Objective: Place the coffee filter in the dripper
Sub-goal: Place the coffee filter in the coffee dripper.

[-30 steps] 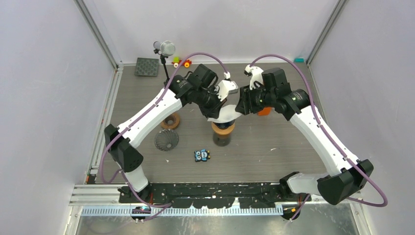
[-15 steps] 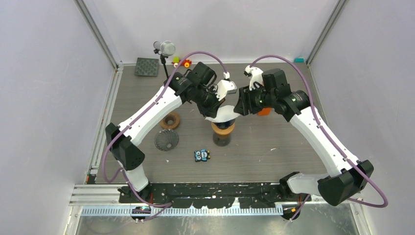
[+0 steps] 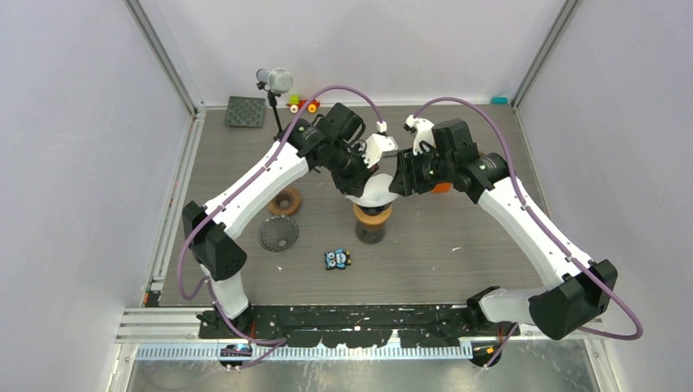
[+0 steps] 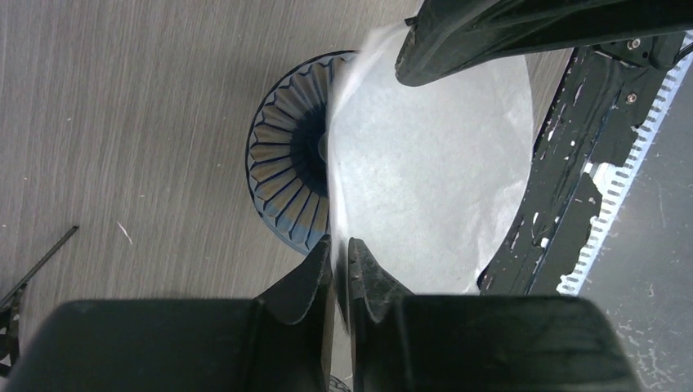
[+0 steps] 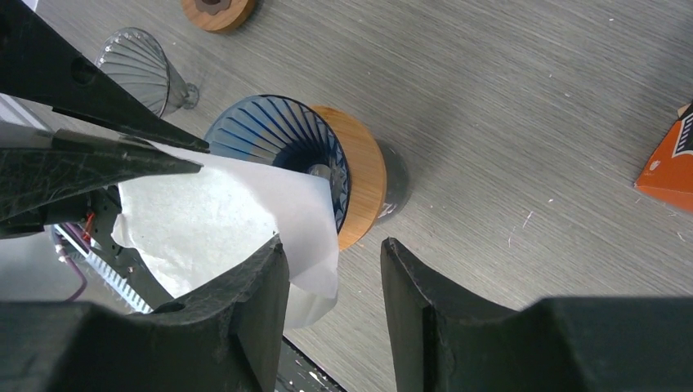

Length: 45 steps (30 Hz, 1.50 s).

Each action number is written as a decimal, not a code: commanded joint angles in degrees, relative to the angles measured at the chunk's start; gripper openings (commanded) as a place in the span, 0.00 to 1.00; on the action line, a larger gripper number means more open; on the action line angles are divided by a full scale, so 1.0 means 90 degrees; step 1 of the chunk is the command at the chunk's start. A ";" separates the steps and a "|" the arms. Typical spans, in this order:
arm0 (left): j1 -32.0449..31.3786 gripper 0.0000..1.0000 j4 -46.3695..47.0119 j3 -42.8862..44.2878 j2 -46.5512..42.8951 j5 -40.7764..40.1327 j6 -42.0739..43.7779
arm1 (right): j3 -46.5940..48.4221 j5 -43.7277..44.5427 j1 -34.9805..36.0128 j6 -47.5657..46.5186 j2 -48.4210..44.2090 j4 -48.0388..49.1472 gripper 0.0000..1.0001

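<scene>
White paper coffee filter [image 4: 433, 163] hangs in the middle of the overhead view, just above the dark blue ribbed cone dripper [image 5: 270, 135]. In both wrist views the sheet covers part of the dripper's mouth, but whether it touches the rim cannot be told. The left hand [image 4: 341, 245] is just opening, with the filter's edge loose between its two black fingers at the bottom centre of its wrist view. The right hand [image 5: 335, 249] is spread, fingers apart at the bottom of its own view. A corner of the filter drapes against the finger on the left of that frame, and nothing is clamped there. The dripper sits in a round wooden collar [image 5: 364, 192] on a dark vessel [image 3: 372, 234], which stands on the grey wood-grain surface [image 3: 458, 245]. Left of it in the overhead view lie a clear ribbed glass cone [image 3: 278, 234] and a brown wooden ring [image 3: 284, 201]. An orange box [image 5: 666, 163] lies at the right edge of the right wrist view.
</scene>
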 commanded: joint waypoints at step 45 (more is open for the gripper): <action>0.0267 0.72 0.0864 -0.0690 -0.0166 -0.0867 -0.2446 | -0.0327 0.0001 -0.0048 0.0598 0.0276 0.0744 0.45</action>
